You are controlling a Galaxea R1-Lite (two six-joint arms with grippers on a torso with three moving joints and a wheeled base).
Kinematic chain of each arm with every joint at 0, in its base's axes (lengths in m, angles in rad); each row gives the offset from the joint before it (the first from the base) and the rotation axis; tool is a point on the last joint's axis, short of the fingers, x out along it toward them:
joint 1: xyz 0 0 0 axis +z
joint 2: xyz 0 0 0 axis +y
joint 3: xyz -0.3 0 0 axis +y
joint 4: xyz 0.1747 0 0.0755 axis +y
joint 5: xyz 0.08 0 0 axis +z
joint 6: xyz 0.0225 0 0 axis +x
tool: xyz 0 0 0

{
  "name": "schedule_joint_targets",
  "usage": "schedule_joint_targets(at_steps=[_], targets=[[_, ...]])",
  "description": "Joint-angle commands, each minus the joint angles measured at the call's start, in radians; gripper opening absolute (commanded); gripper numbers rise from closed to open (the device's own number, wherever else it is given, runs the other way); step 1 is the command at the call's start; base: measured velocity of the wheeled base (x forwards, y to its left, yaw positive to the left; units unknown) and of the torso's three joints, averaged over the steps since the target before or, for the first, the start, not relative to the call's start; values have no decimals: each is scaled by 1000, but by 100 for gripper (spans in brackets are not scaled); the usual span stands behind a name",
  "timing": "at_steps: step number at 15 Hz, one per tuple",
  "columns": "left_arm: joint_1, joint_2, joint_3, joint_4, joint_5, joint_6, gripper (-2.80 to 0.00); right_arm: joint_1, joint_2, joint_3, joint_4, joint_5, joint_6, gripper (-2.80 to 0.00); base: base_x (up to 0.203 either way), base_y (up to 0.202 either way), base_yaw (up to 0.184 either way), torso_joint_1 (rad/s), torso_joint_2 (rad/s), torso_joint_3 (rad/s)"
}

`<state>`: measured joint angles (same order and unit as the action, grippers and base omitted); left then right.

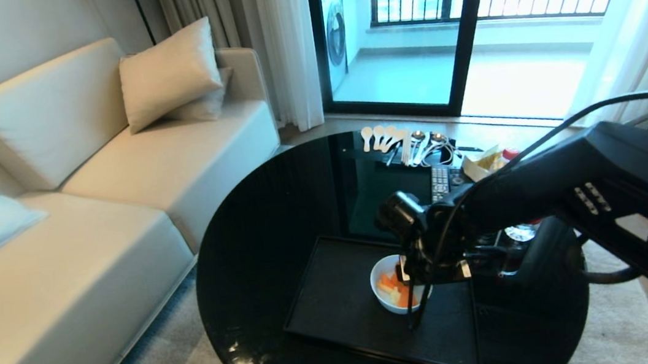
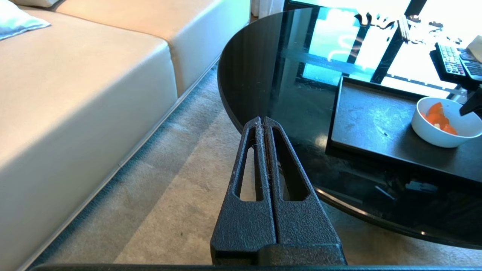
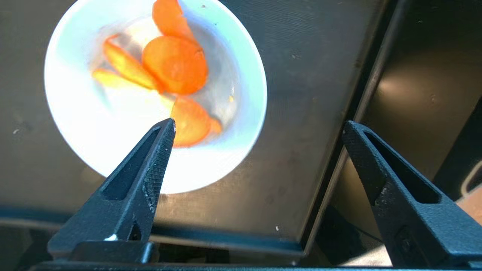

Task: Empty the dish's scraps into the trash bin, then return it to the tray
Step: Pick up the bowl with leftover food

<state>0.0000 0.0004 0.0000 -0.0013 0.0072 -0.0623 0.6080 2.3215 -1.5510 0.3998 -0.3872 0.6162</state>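
The dish (image 1: 391,285) is sitting upright on the tray (image 1: 339,304), toward the tray's right half, with the tray lying on the round black table (image 1: 257,246). The scraps (image 3: 173,71), orange slices with paler yellow pieces, are lying inside the dish.

The right gripper (image 3: 260,128) is hanging directly above the tray, pointing down, with its fingers spread wide apart and gripping nothing. In the right wrist view, one fingertip (image 3: 167,128) is showing over the dish's interior, next to an orange slice, while the other fingertip (image 3: 350,130) is showing beyond the dish, over the tray's raised edge. The dish's rim is lying between the two tips. Whether either tip is touching the dish cannot be told.

The left gripper (image 2: 262,124) is resting parked beside the table, over the carpet (image 2: 169,180) next to the sofa (image 2: 75,94), with its fingers pressed together and empty
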Motion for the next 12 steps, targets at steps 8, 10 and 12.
schedule_joint_targets(at_steps=[8, 10, 12], targets=[[0, 0, 0, 0, 0, -1, -280, -82, 93, -62, -6, -1, 4, 0, 0, 0, 0, 0, 0, 0], [0, 0, 0, 0, 0, -1, -280, -94, 107, -72, -4, -1, 5, 0, 0, 0, 0, 0, 0, 0], [0, 0, 0, 0, 0, -1, -280, -106, 119, -77, -10, -1, 5, 0, 0, 0, 0, 0, 0, 0]])
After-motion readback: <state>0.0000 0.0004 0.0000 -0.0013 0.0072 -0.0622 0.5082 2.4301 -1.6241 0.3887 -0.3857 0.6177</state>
